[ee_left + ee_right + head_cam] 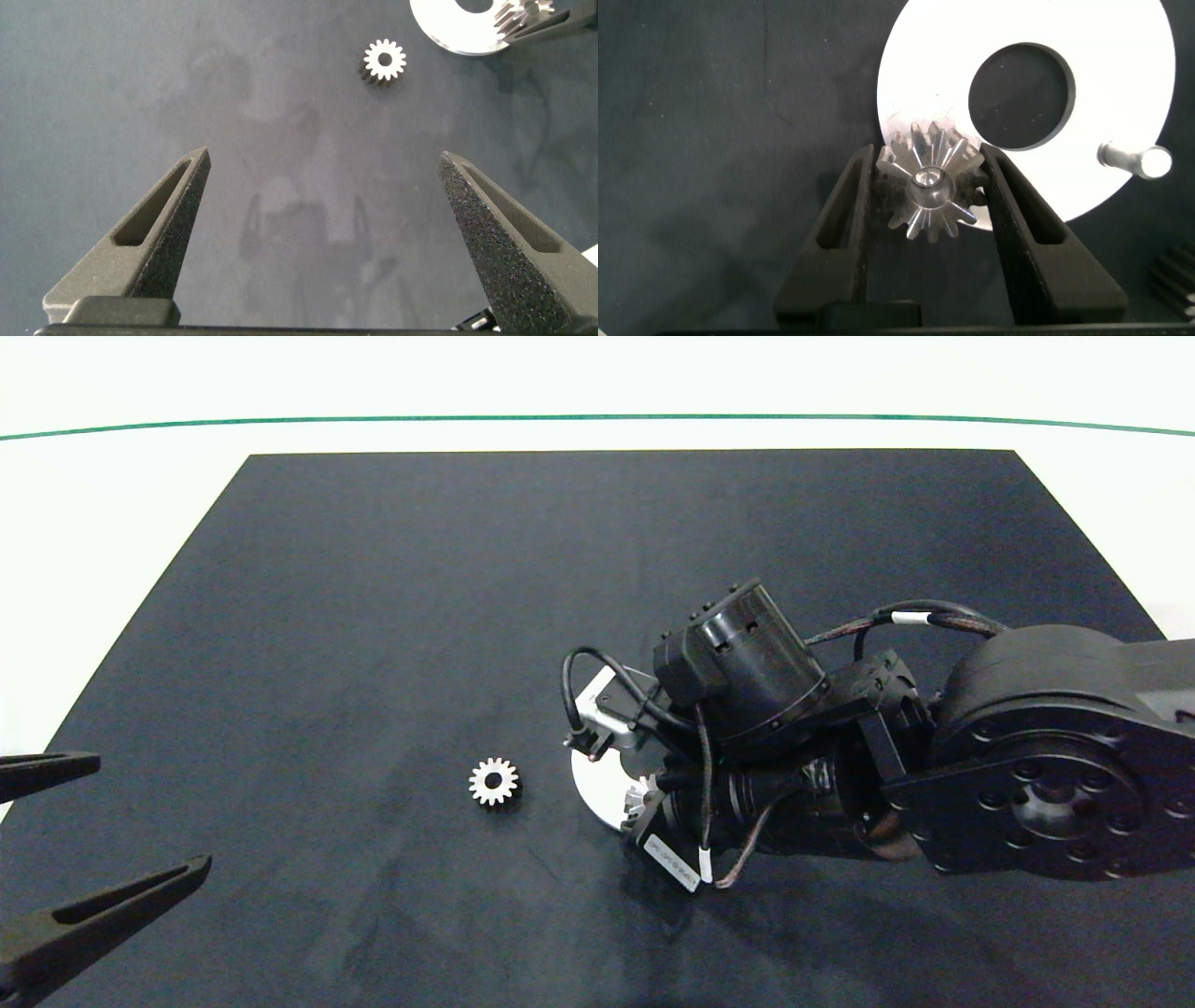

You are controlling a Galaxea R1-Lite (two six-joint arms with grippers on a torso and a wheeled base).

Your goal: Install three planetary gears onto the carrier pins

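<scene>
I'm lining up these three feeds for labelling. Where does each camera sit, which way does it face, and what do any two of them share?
Head view: above, looking down at the dark mat; right arm over the disc, left gripper open at the left edge.
Left wrist view: on the left arm, facing across the mat past its own open fingers.
Right wrist view: on the right arm, facing down on the disc and a bare pin; right gripper shut on a gear.
Shared: head and left wrist views both show the loose gear beside the disc.

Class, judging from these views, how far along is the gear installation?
Nothing visibly finished. In hand: the right gripper holds one small silver spur gear at a peg on the flat white disc. Left: a second gear lies loose on the dark mat, one white peg stands bare; left gripper waits open.
</scene>
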